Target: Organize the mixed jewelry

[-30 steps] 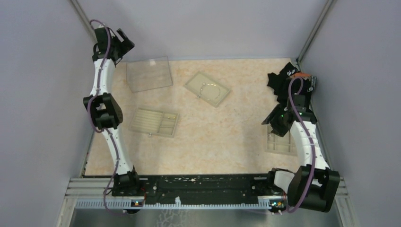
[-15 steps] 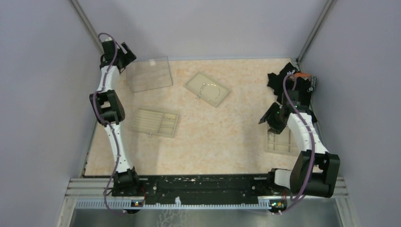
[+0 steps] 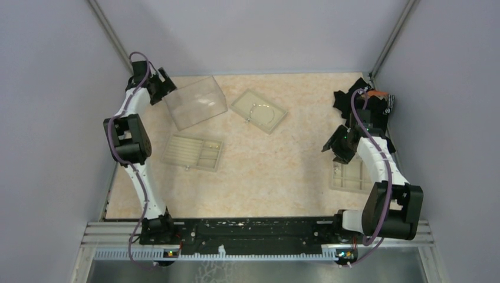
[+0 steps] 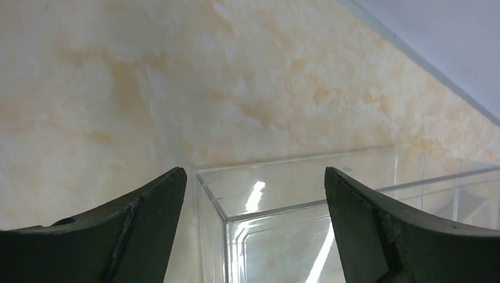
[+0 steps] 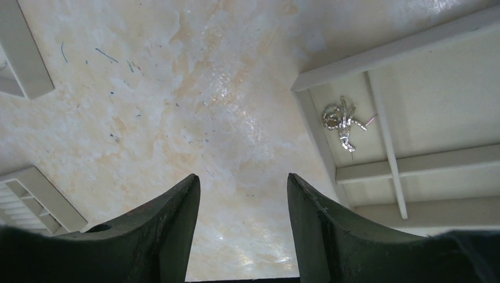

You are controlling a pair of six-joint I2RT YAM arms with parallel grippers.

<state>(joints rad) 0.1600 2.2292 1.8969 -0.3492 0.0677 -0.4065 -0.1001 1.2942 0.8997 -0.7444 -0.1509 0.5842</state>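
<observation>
A thin silvery loop [image 3: 263,112] lies on a flat beige tray [image 3: 242,101] at the back middle. Tiny pale pieces [image 3: 210,144] sit in the compartmented tray [image 3: 180,150] on the left. A small silvery cluster [image 5: 342,121] rests in a compartment of the right tray [image 5: 424,100], also seen at the right tray [image 3: 351,180] from above. My left gripper [image 3: 166,88] stands open, and in the left wrist view the left gripper [image 4: 253,174] has a corner of the clear box [image 4: 283,200] between its fingers. My right gripper [image 5: 242,177] is open over bare table, empty.
The clear plastic box [image 3: 197,103] sits at the back left, tilted. A black cloth heap [image 3: 354,95] lies in the back right corner. Grey walls close in both sides and the back. The right arm [image 3: 377,165] reaches over the right tray.
My left gripper came down and right to the clear box, which has shifted right and toward the front and now looks tilted. The right gripper drifted a little toward the back.
</observation>
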